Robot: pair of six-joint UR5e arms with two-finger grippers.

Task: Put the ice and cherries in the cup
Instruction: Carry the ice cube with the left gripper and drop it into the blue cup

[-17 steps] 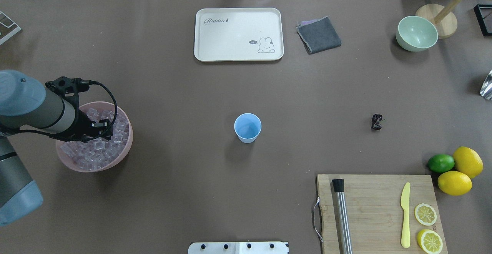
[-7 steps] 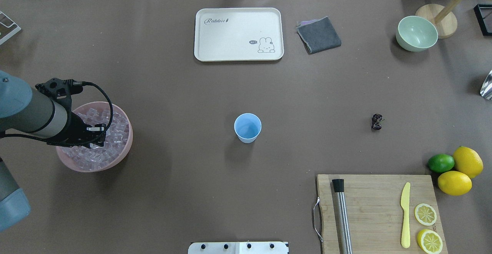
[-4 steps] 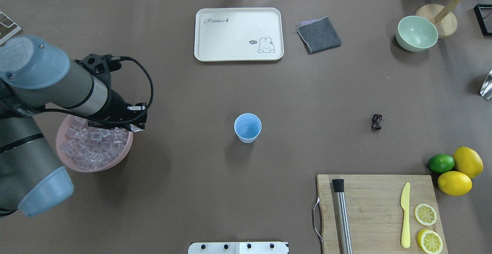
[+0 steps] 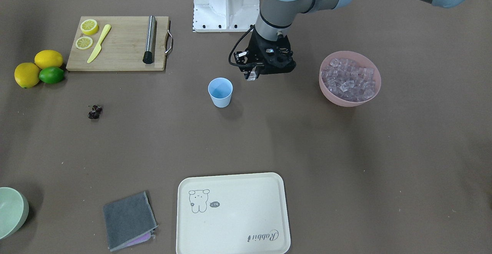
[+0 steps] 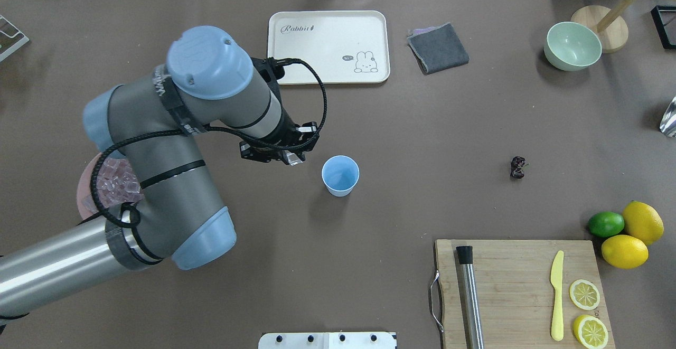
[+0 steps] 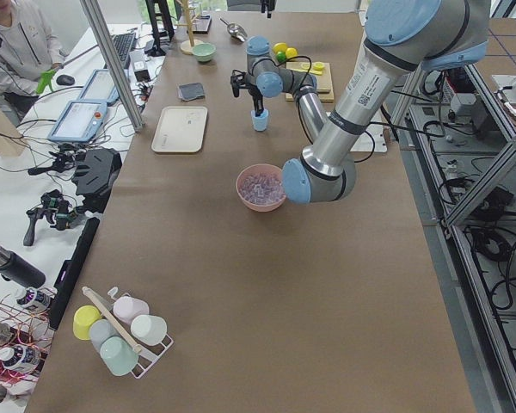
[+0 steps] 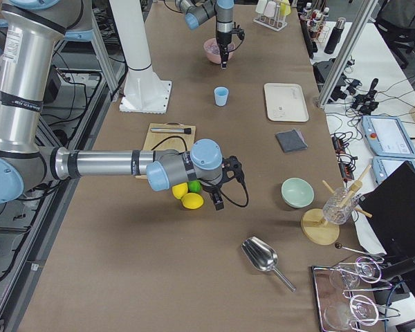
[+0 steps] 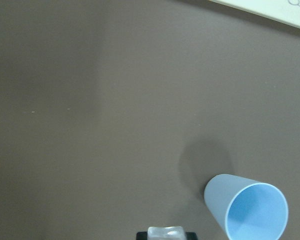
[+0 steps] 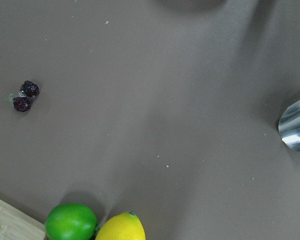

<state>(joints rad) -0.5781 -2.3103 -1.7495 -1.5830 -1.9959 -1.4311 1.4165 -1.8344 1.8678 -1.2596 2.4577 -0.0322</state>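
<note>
The light-blue cup (image 5: 340,175) stands upright and empty at mid-table. My left gripper (image 5: 291,157) is just left of the cup, above the table, shut on one clear ice cube (image 8: 165,233). In the front view that gripper (image 4: 251,75) sits beside the cup (image 4: 220,91). More ice (image 4: 349,79) fills the pink bowl (image 4: 348,101), partly hidden under the arm in the overhead view. The cherries (image 5: 518,167) lie far right on the table, also in the right wrist view (image 9: 25,96). My right gripper (image 7: 216,202) hangs near the lemons; I cannot tell its state.
A cream tray (image 5: 328,47), a grey cloth (image 5: 438,48) and a pale green bowl (image 5: 572,46) line the far side. A cutting board (image 5: 515,291) carries a metal muddler, yellow knife and lemon slices. Lemons (image 5: 642,222) and a lime (image 5: 606,224) sit beside it. A metal scoop (image 9: 296,125) lies right.
My left gripper has risen out of the pink bowl with an ice cube and swung right, still moving toward the cup. Cup and cherries have not moved.
</note>
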